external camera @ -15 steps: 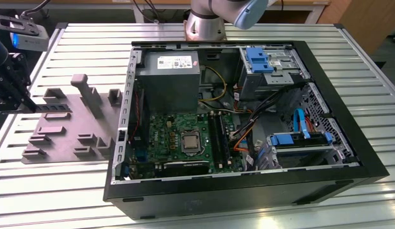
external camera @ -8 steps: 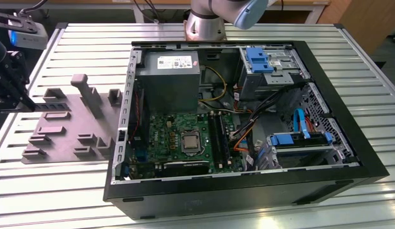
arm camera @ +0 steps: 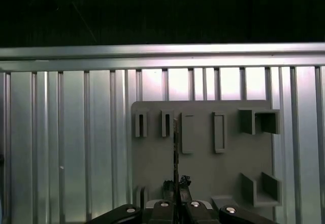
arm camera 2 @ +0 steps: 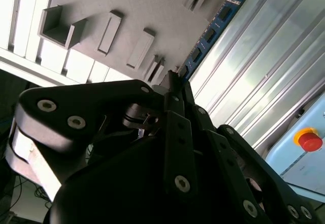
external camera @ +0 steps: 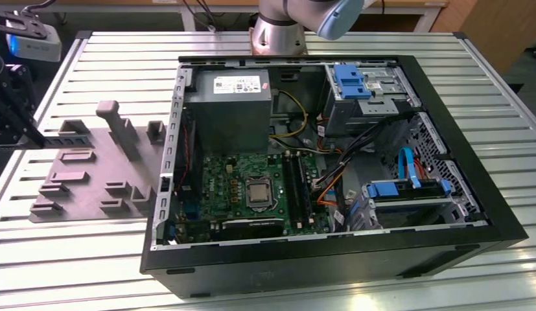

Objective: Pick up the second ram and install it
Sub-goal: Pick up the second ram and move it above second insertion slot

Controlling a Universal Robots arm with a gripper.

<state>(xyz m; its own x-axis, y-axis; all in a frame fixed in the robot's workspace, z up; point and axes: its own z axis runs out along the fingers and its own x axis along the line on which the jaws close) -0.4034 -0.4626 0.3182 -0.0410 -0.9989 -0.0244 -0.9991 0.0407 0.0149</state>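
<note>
"Close in at the wrist, what are the fingers doing?"

"They are pressed together on the second ram point(arm camera 2: 213, 31). In the second wrist view the gripper point(arm camera 2: 175, 79) pinches one end of the stick, and the blue board with its row of black chips runs out beyond the fingertips."

"And from the other camera?"

"In the first wrist view the gripper point(arm camera: 175, 188) holds the second ram point(arm camera: 175, 142) edge-on, so it shows as a thin dark line over the grey holder block point(arm camera: 203, 173). I cannot tell whether its far end touches the block."

"Where does the block lie?"

"On the ribbed metal table point(external camera: 86, 259), near the table's edge on the exterior view's left. The holder block point(external camera: 86, 175) shows its raised pockets and one upright post, and the black gripper point(external camera: 17, 123) hangs over that same edge, just beside the block."

"Farther off?"

"An open computer case point(external camera: 337, 259) takes the middle of the table, well apart from the gripper. Inside it lies the green motherboard point(external camera: 242, 188), with the long black memory slots point(external camera: 295, 188) beside the processor socket. Whether anything sits in them is not clear. At the far edge stands the arm's base point(external camera: 280, 32)."
</note>
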